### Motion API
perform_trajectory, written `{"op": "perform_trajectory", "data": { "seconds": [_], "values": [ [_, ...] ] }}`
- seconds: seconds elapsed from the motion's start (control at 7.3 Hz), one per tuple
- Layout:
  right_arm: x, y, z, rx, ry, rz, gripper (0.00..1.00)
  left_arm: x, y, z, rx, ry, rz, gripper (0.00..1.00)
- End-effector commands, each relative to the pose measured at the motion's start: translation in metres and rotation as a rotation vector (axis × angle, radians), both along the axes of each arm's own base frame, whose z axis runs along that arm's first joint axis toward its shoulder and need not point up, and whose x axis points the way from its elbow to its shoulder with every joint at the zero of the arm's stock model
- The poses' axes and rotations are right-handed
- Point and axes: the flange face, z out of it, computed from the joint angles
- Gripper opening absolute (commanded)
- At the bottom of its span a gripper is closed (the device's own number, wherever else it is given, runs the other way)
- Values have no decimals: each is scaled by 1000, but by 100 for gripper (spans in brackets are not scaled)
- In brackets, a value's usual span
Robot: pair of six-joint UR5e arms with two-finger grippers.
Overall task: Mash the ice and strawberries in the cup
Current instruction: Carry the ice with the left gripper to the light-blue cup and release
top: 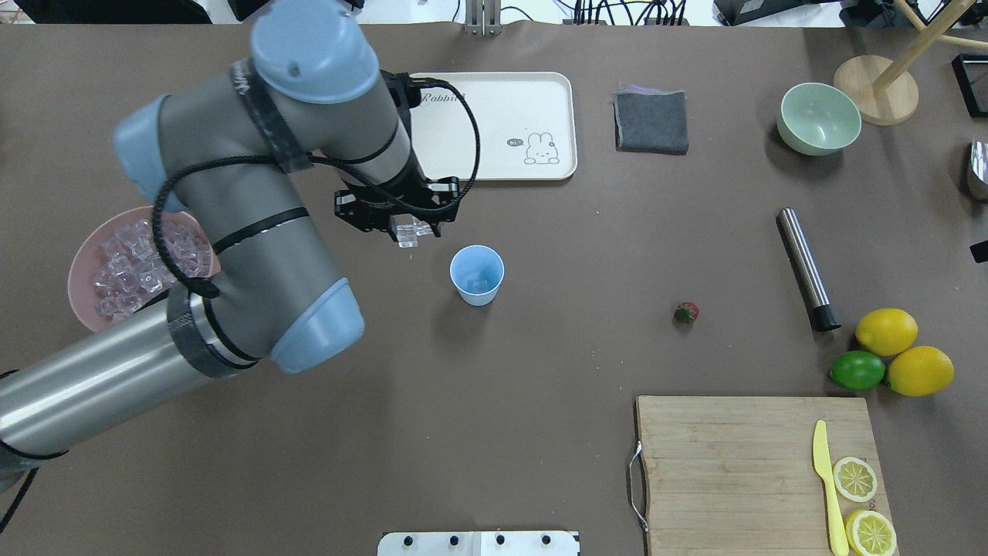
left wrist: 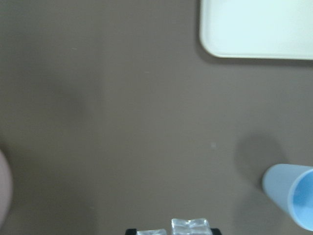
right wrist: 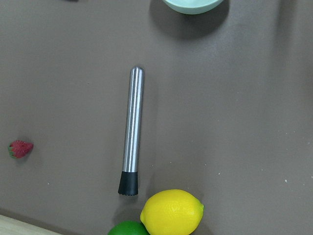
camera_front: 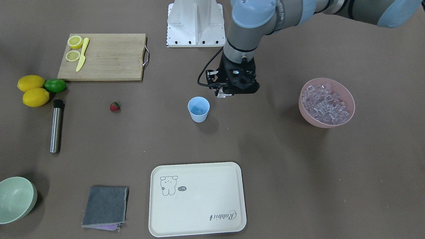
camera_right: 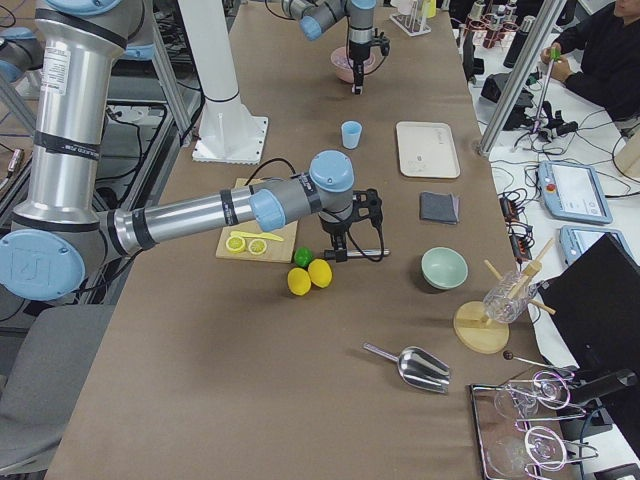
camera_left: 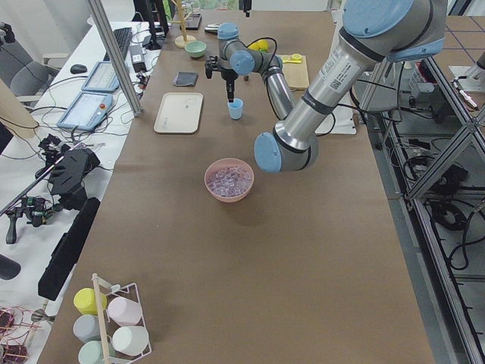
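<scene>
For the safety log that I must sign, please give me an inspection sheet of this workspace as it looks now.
Surface: brown table, no spill seen.
Job's things: cup upright, mid-table; strawberry lying apart from it; ice heaped in pink bowl.
Clutter: steel muddler, lemons, lime, cutting board with knife, tray, cloth, green bowl.
Grippers: left gripper near the cup, not over it, shut on ice cubes; right gripper over the muddler, state unclear.
Cables: black cable looped at left wrist.
Surroundings: person seated at a side desk.

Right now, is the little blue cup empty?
Not empty, it seems: the cup stands upright with faint glassy shapes at its bottom, likely ice. The strawberry lies apart on the table.
</scene>
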Motion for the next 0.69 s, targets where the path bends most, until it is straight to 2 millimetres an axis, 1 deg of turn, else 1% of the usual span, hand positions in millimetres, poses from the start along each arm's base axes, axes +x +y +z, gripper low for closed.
{"op": "perform_trajectory", "data": {
  "seconds": [0.0,0.14,0.27,0.41,0.55],
  "values": [
    [-3,1,-6,10,-3,-5,100,61,8,-11,-20,38,-23,0],
    [-3,1,-5,9,-1,-6,100,69,14,-9,-11,30,-23,0],
    [-2,2,-4,7,-1,-4,100,70,14,-9,11,34,-24,69],
    [-2,2,-3,4,0,-4,100,70,13,-9,13,32,-26,97],
    [-2,2,-3,4,0,-4,100,68,10,-8,32,28,-15,97]
  ]
}}
